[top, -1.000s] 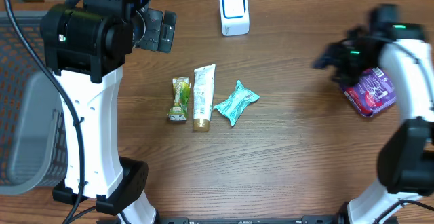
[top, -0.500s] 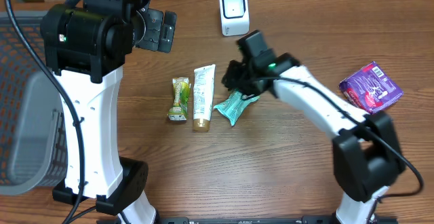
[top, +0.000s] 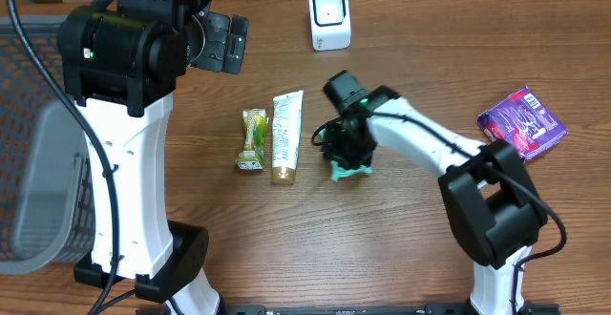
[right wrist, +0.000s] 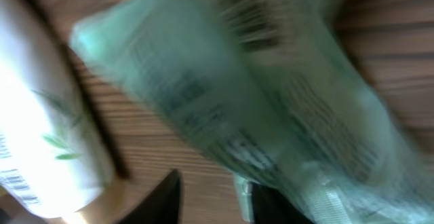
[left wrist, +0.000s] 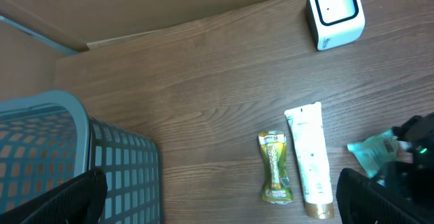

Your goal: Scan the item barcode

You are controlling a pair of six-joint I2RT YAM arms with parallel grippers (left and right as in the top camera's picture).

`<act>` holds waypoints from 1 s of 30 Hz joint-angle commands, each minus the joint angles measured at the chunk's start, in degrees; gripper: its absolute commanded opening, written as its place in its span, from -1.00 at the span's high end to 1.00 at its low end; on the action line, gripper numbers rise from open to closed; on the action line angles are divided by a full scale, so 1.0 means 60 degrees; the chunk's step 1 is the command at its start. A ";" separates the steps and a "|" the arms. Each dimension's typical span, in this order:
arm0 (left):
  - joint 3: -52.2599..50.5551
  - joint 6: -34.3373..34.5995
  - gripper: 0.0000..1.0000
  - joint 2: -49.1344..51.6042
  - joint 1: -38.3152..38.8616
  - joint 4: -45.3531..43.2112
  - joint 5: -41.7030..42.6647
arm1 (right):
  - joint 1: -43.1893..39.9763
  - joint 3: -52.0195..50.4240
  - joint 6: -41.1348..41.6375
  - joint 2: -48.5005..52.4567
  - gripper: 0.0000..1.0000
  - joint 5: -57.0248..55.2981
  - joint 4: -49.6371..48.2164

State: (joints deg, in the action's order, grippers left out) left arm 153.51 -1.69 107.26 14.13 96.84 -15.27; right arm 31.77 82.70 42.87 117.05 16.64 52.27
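Overhead view had the right end effector (top: 349, 151) down on the teal packet (top: 349, 173), about the middle of the surface (top: 410, 248), with only a bit of teal poking out at its 6 o'clock. The white tube (top: 286, 136) lay just beside it at 9 o'clock, and the green sachet (top: 253, 138) past that. The right wrist view was one blurry smear of packet, so I couldn't tell if the jaws had actually pinched it or were just hovering around it. The left end effector (top: 225, 44) hung spread wide and empty up at 11 o'clock.

Progress-wise I'd call it early: the scanner (top: 329, 16) sat at 12 o'clock, well apart from the packet, so nothing looked scanned. What was left was getting a firm hold, lifting, and showing the barcode to the scanner.
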 commanded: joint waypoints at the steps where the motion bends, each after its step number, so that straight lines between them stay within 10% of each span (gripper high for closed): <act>1: 0.0058 -0.0044 -0.99 -0.0004 -0.0047 -0.0007 -0.0058 | -0.0933 -0.0015 -0.1392 0.0004 0.19 -0.0080 0.0361; 17: 0.0058 -0.0044 -0.99 -0.0004 -0.0047 -0.0007 -0.0058 | -0.5016 0.0277 -0.3894 -0.0495 -0.18 0.1985 0.1100; 20: 0.0058 -0.0044 -0.99 -0.0004 -0.0047 -0.0007 -0.0058 | -0.5067 0.0062 -0.5748 -0.0481 -0.47 0.1668 0.0506; 30: 0.0058 -0.0044 -0.99 -0.0004 -0.0047 -0.0007 -0.0058 | -0.5067 0.0029 -0.9635 -0.0350 -0.46 0.1260 -0.0809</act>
State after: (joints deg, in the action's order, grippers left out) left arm 153.51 -1.69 107.26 14.13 96.86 -15.27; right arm 1.21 83.13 -5.52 116.62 25.04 48.25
